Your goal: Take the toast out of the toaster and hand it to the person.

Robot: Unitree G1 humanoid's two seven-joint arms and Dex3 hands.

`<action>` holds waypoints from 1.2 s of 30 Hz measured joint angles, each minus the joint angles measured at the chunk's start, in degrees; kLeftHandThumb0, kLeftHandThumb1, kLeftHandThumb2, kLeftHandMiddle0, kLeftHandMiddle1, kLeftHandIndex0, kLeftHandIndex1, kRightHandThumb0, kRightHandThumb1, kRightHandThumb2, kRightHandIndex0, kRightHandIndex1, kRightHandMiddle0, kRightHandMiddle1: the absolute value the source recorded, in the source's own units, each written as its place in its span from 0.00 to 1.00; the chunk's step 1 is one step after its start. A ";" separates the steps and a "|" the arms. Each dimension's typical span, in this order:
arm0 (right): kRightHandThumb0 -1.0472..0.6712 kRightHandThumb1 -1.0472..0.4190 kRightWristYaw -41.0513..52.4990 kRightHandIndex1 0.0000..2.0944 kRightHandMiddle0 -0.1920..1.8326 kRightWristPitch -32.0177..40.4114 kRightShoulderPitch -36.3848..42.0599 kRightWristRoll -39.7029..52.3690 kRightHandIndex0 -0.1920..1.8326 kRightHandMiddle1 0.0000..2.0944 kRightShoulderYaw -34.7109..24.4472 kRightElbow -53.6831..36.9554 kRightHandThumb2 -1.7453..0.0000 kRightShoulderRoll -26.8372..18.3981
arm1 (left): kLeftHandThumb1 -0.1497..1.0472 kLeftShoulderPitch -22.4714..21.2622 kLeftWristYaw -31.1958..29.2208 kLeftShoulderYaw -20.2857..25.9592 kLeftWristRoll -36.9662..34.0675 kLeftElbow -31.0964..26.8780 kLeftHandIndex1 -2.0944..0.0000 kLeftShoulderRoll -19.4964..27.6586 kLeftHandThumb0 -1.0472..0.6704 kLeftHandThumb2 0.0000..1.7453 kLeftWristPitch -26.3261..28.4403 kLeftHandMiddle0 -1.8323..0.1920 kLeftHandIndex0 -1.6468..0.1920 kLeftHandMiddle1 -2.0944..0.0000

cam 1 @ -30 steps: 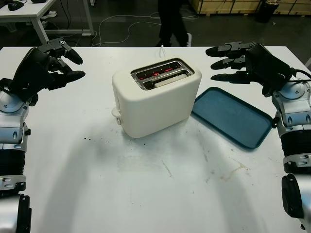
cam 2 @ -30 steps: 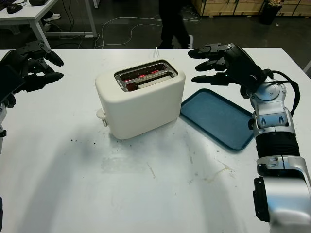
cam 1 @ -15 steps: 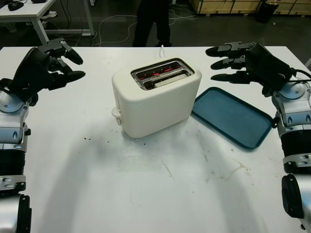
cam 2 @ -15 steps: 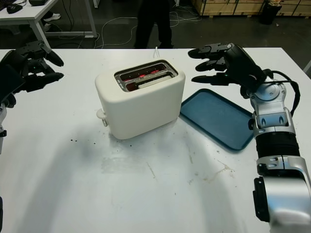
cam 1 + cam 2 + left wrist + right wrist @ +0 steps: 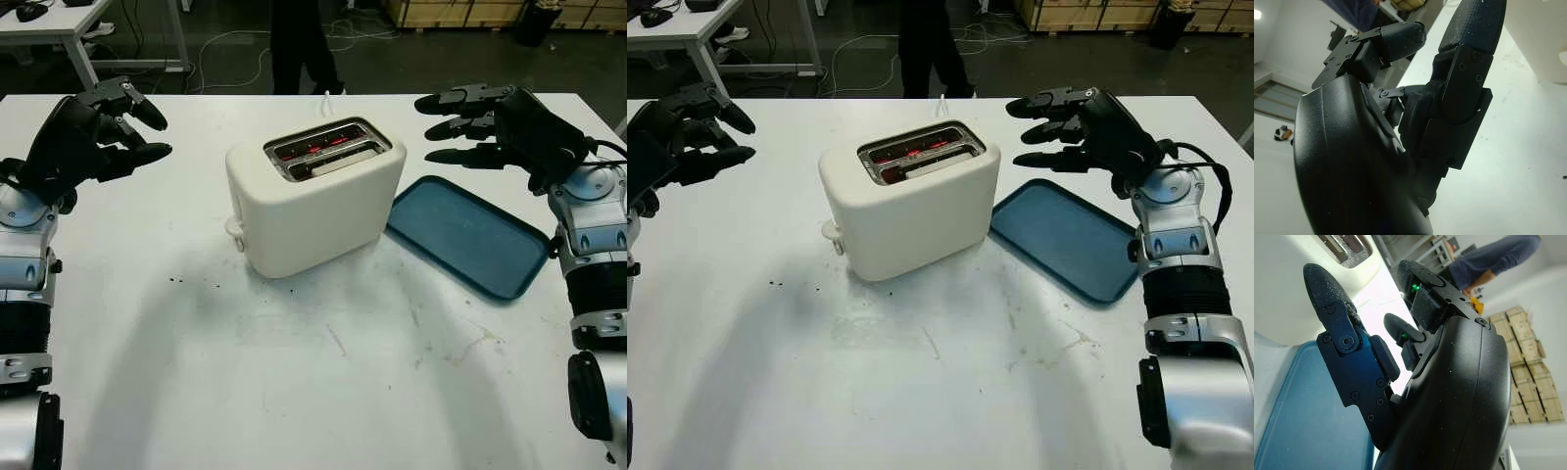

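Only the person at the far side of the counter is shifting about; both arms are staying just where they were a second ago.

From the head cameras, the left robot hand is hovering open, well to the left of the toaster, and the right robot hand is hanging open above the far end of the blue tray, holding nothing. Toast is sitting low in the near slot, elements glowing red in the slot behind it.

At the left wrist, the fingers are pointing out over bare counter, apart from everything.

At the right wrist, the fingers are aiming toward the toaster, tray below.

I'd say the reach is not yet begun. Next, one hand needs coming down over the slot and pinching the toast's top edge.
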 measured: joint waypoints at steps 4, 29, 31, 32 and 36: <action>0.20 0.22 -0.01 0.28 0.46 0.00 0.00 -0.08 0.36 0.00 0.07 0.00 1.00 0.00 | 0.89 0.00 0.00 0.00 0.00 0.00 0.31 0.00 0.00 0.03 0.01 0.65 0.66 0.28; 0.21 0.22 -0.05 0.27 0.47 -0.01 0.00 -0.36 0.38 0.00 0.36 0.00 1.00 0.00 | 0.89 0.00 -0.04 0.00 -0.01 0.02 0.32 0.00 0.00 0.02 0.01 0.64 0.66 0.29; 0.22 0.22 -0.04 0.27 0.47 -0.01 -0.01 -0.35 0.37 0.00 0.40 0.00 1.00 0.00 | 0.89 0.00 -0.04 0.00 -0.02 0.01 0.32 0.00 0.00 0.02 0.02 0.64 0.66 0.29; 0.22 0.22 -0.04 0.27 0.47 -0.01 -0.01 -0.34 0.37 0.00 0.39 0.00 1.00 0.00 | 0.89 0.00 -0.04 0.00 -0.01 0.01 0.32 -0.01 0.00 0.02 0.02 0.64 0.66 0.29; 0.21 0.22 -0.04 0.27 0.47 -0.01 -0.02 -0.34 0.37 0.00 0.40 0.00 1.00 0.00 | 0.89 0.00 -0.03 0.00 0.02 0.01 0.32 0.00 0.00 0.02 0.06 0.64 0.66 0.29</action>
